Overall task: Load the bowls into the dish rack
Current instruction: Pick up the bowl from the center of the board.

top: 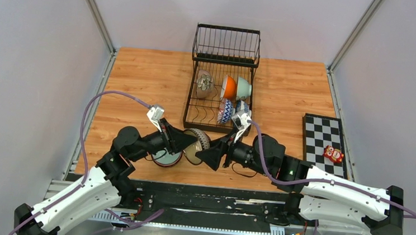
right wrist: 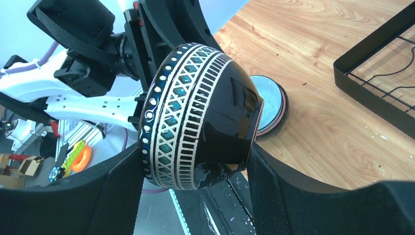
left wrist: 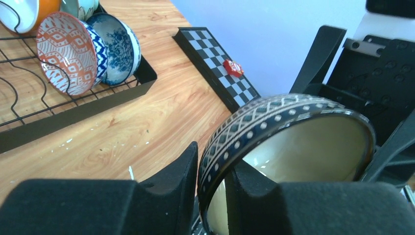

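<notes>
The right gripper (right wrist: 193, 154) had its jaws closed across the dark bowl (top: 195, 143), rim to foot; the left gripper (left wrist: 213, 164) straddled its rim, pinching or slack I could not tell. Held off the table (top: 141, 78) at the near middle, short of the dish rack (left wrist: 73, 115), the bowl looked like rigid, glossy ceramic, slippery and breakable, best taken across its thin hard rim.

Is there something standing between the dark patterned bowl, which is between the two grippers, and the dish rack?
Nothing visible does. Only bare table lies between the dark patterned bowl and the dish rack. Inside the rack, the right-hand slots hold bowls; the near left slots look free.
</notes>
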